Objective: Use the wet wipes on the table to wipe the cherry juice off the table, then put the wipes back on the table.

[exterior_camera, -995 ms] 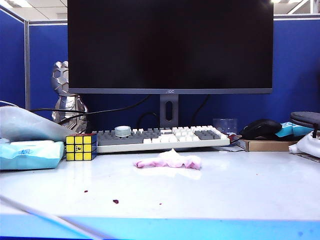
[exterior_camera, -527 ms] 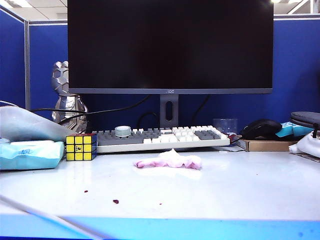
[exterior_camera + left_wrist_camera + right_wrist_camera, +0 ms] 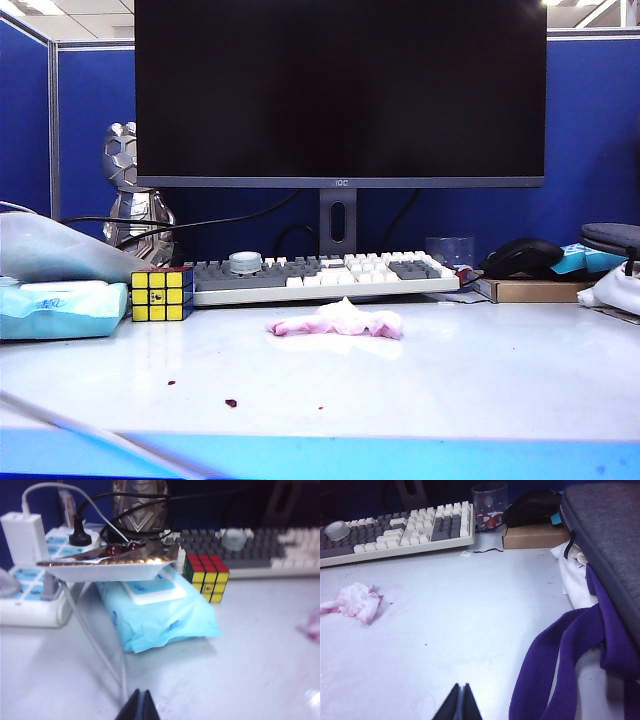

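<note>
Blue office partitions and a dark monitor (image 3: 340, 90) back the glossy white table (image 3: 480, 380), where the wipes (image 3: 340, 321) lie in a crumpled pink-white wad near the middle, just in front of the keyboard (image 3: 320, 275) and well back from the blue front edge. Juice (image 3: 231, 403) shows as a few dark red specks close to that front edge, left of centre, apart from the wad; faint pink smears are also visible on the surface in the right wrist view. Neither arm appears in the exterior view. The left gripper (image 3: 140, 706) sits low over the table's left side with its jaws pressed together and nothing between them, facing a pale blue packet (image 3: 160, 612), a cube (image 3: 206, 576) and a tray (image 3: 107, 565) resting on the packet. The right gripper (image 3: 460, 702) is likewise closed and empty over the right side, the wad (image 3: 352, 601) ahead of it and well apart, a purple strap (image 3: 555, 650) beside it. The wad looks feather-light, limp and damp, likely to cling to the gloss and to trail or unfold when lifted rather than keep its shape. A pinch from above on the tallest bunched fold near its centre would probably gather enough layers to hold; the thin tapering ends seem apt to tear or slip free. Pressing it flat should make it wipe rather than skate.
</note>
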You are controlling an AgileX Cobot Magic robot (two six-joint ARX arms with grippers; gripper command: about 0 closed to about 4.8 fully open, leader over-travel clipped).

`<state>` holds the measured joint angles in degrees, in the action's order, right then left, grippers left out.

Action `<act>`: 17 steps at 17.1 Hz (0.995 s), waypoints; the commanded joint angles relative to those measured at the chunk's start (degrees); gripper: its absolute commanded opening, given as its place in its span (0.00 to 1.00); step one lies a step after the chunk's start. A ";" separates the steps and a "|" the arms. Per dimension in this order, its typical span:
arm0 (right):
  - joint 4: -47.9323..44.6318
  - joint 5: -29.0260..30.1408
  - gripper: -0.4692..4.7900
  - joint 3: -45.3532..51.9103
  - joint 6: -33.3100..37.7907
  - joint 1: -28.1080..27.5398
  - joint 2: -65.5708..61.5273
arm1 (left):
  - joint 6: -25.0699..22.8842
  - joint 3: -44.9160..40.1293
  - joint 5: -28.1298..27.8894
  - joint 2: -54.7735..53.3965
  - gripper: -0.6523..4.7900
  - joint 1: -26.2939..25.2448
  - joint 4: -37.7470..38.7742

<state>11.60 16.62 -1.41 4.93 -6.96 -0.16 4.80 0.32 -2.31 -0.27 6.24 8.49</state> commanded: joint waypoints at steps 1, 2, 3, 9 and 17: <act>-0.07 0.02 0.09 0.04 0.00 -0.02 0.02 | 7.89 0.02 0.90 0.17 0.27 -0.04 -6.38; -0.09 0.04 0.09 0.04 0.00 -0.02 0.02 | 7.85 0.11 1.44 0.17 0.28 -0.04 -10.36; -0.09 0.02 0.09 0.04 -0.02 -0.02 0.02 | 7.87 0.59 1.44 0.17 0.28 -0.04 -12.61; -0.09 0.02 0.09 0.04 0.00 -0.02 0.02 | 6.36 9.01 2.60 -4.33 0.29 -0.04 -12.41; -0.09 0.04 0.09 0.04 0.00 -0.02 0.02 | 1.73 45.40 17.70 -48.87 0.29 0.96 -15.04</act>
<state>11.60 16.58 -1.41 4.93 -6.96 -0.16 8.43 44.01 12.25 -46.24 6.44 -6.74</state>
